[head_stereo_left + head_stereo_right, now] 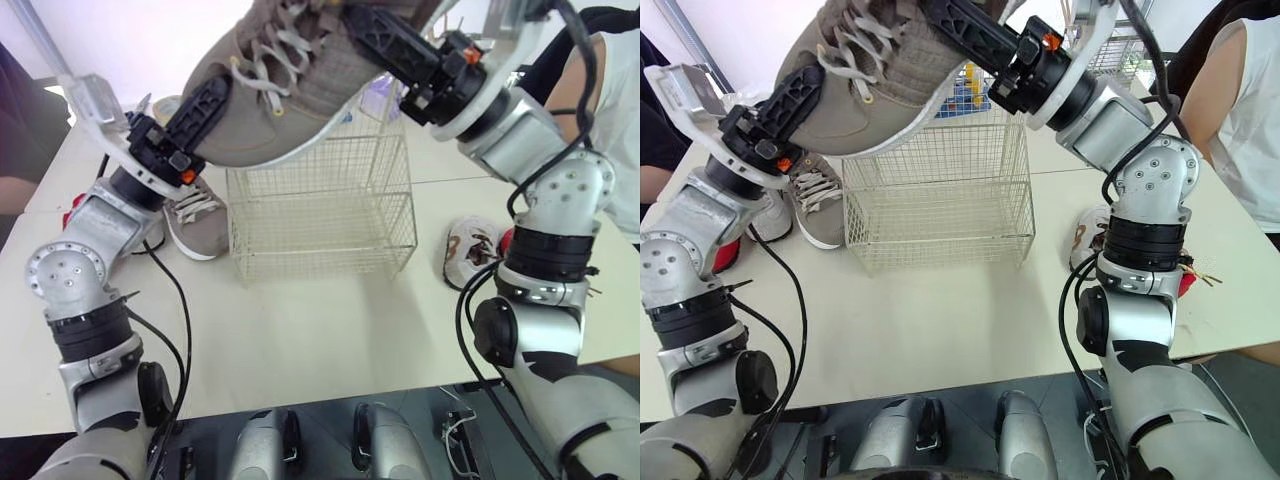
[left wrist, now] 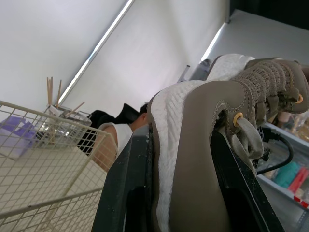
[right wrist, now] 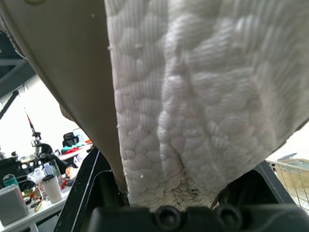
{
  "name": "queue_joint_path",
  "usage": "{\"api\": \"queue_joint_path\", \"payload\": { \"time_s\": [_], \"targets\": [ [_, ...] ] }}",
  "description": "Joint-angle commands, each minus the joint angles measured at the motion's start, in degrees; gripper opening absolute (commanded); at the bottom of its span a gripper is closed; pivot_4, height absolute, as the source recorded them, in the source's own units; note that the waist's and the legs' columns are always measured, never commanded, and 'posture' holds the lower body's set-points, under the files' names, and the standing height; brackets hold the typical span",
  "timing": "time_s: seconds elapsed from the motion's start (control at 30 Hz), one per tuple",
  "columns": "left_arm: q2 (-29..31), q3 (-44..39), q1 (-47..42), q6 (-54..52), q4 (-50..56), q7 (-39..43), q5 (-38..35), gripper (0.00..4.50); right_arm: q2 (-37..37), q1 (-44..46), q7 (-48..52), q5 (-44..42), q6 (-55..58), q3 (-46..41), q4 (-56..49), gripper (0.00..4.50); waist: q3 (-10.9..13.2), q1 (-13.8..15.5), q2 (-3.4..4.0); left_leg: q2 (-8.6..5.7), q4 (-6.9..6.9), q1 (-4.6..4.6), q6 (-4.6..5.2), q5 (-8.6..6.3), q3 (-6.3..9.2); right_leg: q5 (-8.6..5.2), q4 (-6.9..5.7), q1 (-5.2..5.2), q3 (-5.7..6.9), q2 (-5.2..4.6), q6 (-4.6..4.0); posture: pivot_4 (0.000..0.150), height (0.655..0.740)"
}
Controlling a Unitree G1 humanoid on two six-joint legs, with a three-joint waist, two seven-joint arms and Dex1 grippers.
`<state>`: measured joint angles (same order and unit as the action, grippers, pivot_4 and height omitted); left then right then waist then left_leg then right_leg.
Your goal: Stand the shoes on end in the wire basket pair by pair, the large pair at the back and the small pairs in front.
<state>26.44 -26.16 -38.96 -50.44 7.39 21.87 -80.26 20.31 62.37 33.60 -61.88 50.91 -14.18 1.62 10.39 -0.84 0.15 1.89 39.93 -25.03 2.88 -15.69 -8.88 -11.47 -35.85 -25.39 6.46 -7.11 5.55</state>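
Note:
A large taupe sneaker (image 1: pixel 290 80) with a white sole hangs tilted in the air above the wire basket (image 1: pixel 320 210). My left gripper (image 1: pixel 205 110) is opening at its lower end, and its black fingers (image 2: pixel 123 193) are on both sides of the shoe (image 2: pixel 193 159). My right gripper (image 1: pixel 385 40) is shut on the upper end, with the white sole (image 3: pixel 193 96) pressed close to that wrist camera. The matching taupe sneaker (image 1: pixel 195 225) lies on the table just left of the basket. A small white shoe with brown trim (image 1: pixel 470 250) lies to the basket's right, beside my right arm.
The cream table (image 1: pixel 330 330) has bare room in front of the basket. A person in a white top (image 1: pixel 1250 120) sits at the right side, and another person's arm (image 1: pixel 20 185) shows at the left. Blue items (image 1: pixel 970 85) and a second wire basket (image 1: pixel 1120 55) stand behind.

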Motion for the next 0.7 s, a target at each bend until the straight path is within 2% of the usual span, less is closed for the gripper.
{"api": "queue_joint_path", "payload": {
  "time_s": [0.03, 0.07, 0.2, 0.23, 0.33, 0.4, 0.53, 0.7],
  "targets": [
    [2.8, 2.1, 0.1, -2.5, 2.4, 0.2, -0.7, 1.71, 2.3, 5.0, 1.2, 0.5, -1.2, -0.9, -0.8, 1.8, 0.0, 0.0, 0.01, 0.0, 0.0, 0.0, 0.0, 0.0, 0.0, 0.0, 0.01, 0.0, 0.0, 0.0, 0.0, 0.15, 0.74],
    [3.6, 2.2, 0.2, -2.9, 2.6, 0.6, -1.2, 2.05, 2.9, 5.4, 1.5, 0.8, -1.0, -0.7, -0.5, 1.8, 0.0, 0.1, 0.01, -0.01, 0.0, -0.01, 0.0, 0.0, 0.0, 0.0, 0.01, 0.0, 0.0, 0.0, 0.0, 0.15, 0.74],
    [5.9, 1.3, 0.5, -3.3, 3.9, 1.5, -3.3, 4.1, 5.7, 6.5, 3.9, 3.5, -1.0, 1.1, 0.7, 1.8, 0.0, 0.0, 0.01, 0.0, -0.02, -0.04, 0.0, -0.01, 0.01, 0.0, 0.09, -0.01, 0.0, 0.0, 0.0, 0.15, 0.74],
    [6.6, 0.9, 0.6, -3.3, 4.1, 1.7, -3.8, 4.46, 6.5, 7.1, 4.7, 4.7, -1.3, 1.6, 1.4, 1.8, 0.0, -0.1, 0.01, 0.0, -0.02, -0.03, 0.0, -0.01, 0.01, 0.0, 0.1, -0.01, 0.0, 0.0, 0.0, 0.15, 0.74],
    [9.7, -0.6, 1.1, -3.5, 4.9, 2.8, -5.4, 4.46, 10.7, 10.1, 10.8, 9.8, -3.4, 4.6, 4.9, 1.8, 0.1, -0.2, 0.09, 0.01, -0.04, -0.04, -0.01, -0.01, 0.0, 0.0, 0.27, -0.04, 0.0, 0.0, -0.01, 0.15, 0.74],
    [12.5, -1.8, 1.4, -4.0, 4.6, 3.4, -6.4, 4.46, 15.1, 13.1, 18.6, 15.4, -7.1, 8.6, 9.0, 1.8, 0.1, -0.2, 0.08, 0.01, -0.08, -0.05, 0.0, -0.01, -0.02, 0.0, 0.3, -0.07, 0.0, 0.0, -0.01, 0.15, 0.74],
    [17.8, -4.1, 1.8, -4.6, 2.2, 5.2, -7.8, 4.46, 20.1, 23.6, 33.0, 27.2, -17.9, 16.0, 24.5, 1.8, 0.1, -0.3, 0.07, 0.01, -0.13, -0.15, -0.01, -0.01, -0.03, 0.0, 0.53, -0.12, 0.01, 0.01, -0.01, 0.15, 0.74],
    [18.6, -3.9, 2.9, -3.7, 2.5, 5.8, -6.9, 4.46, 20.0, 38.0, 44.9, 40.3, -33.4, 21.1, 47.7, 1.8, 0.1, -0.4, 0.09, -0.01, -0.23, -0.16, -0.02, -0.01, -0.11, 0.0, 0.62, -0.17, -0.01, 0.01, -0.01, 0.15, 0.74]
  ]
}}
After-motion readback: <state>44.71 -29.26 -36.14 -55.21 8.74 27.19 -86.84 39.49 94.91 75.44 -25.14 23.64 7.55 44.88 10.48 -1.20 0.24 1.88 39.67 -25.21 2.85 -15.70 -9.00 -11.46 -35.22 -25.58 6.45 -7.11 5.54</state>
